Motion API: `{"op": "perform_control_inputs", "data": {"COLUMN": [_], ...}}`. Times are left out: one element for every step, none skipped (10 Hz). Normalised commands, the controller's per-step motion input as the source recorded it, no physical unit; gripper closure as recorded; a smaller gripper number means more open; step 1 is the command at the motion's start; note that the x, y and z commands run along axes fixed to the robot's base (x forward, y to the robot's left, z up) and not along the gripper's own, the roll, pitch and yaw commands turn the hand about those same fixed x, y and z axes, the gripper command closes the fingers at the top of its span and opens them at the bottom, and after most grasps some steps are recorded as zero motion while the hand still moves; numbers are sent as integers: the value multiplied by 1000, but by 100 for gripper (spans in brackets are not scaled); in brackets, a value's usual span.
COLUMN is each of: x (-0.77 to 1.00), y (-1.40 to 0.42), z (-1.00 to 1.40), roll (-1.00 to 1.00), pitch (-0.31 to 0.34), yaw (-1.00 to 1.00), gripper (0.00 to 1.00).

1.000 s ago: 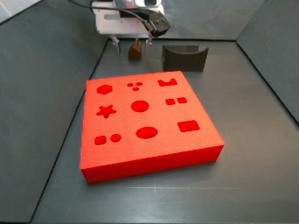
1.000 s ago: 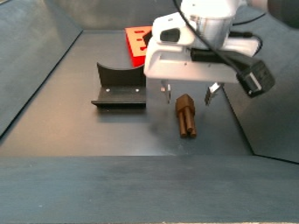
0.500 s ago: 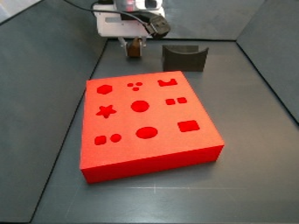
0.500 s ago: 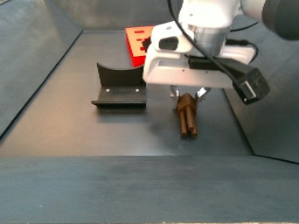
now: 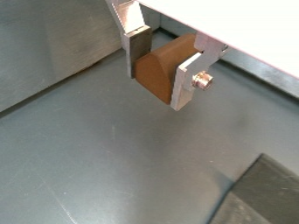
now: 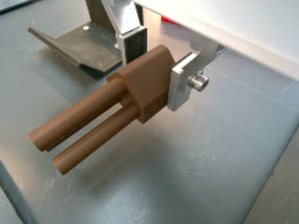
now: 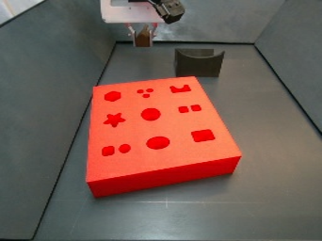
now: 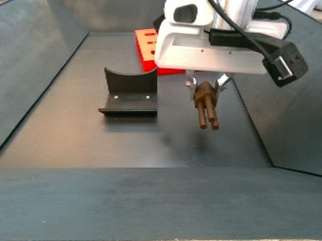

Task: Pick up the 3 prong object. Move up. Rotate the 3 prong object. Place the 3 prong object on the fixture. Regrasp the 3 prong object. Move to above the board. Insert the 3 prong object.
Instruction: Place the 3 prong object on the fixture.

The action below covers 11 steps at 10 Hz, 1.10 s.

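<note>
Three prongs (image 8: 205, 111) hang from the closed end effector (image 6: 155, 77), lifted off the floor — slippage is risked during rotation — the grip is shallow.

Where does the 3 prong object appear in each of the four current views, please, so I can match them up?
Wrist view: the 3 prong object shows as a brown block between the tool's fingers.
Wrist view: its prongs stick out from the tool.
Side view: it hangs under the tool, beyond the board.
Side view: it hangs off the floor, beside the fixture.
Shared landmark: the tool's silver fingers.
</note>
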Motion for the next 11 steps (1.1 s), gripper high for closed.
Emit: {"op": "perform_control_inputs", "data": {"x": [7, -6, -8, -11, -13, -17, -21, -21, -18, -10, 1], "y": [1, -2, -2, -4, -5, -6, -8, -8, -6, -4, 0], "z": [1000, 1000, 1000, 1000, 1000, 1000, 1000, 914, 752, 590, 370], "roll": [1, -4, -6, -7, -8, -9, -11, -13, -15, -16, -20], "pitch": [-9, 14, 22, 26, 29, 32, 35, 40, 46, 52, 63], "yaw": [-2, -4, -6, -9, -11, -13, -16, -17, -19, -21, -22], "gripper": [100, 100, 100, 100, 100, 100, 100, 100, 100, 100, 100]}}
